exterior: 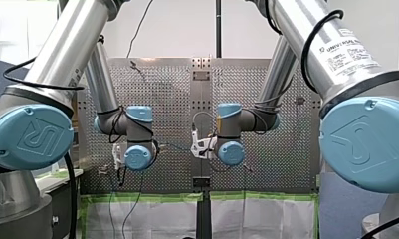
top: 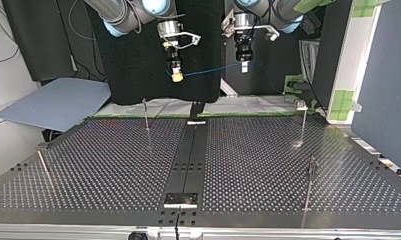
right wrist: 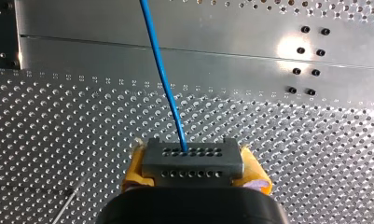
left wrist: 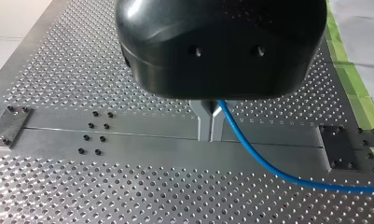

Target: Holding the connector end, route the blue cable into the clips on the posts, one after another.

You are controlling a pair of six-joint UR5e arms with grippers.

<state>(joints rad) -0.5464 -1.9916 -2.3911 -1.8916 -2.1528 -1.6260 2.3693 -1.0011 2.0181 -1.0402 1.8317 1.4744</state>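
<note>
Right wrist view showed the right gripper (right wrist: 194, 175) clamped on the grey connector (right wrist: 192, 156), yellow pads (right wrist: 136, 170) either side. The left gripper (left wrist: 210, 122) pinched the blue cable (left wrist: 264, 163) nearby, apparently to hold it taut, high above the posts (top: 146, 114). Front view's arm label (exterior: 347, 50) read "UNIVERSAL ROBOTS".

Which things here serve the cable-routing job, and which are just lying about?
Job: blue cable, connector in right tool, left tool, clip posts.
Lying about: blue-grey sheet, green tape, white cloth.
</note>
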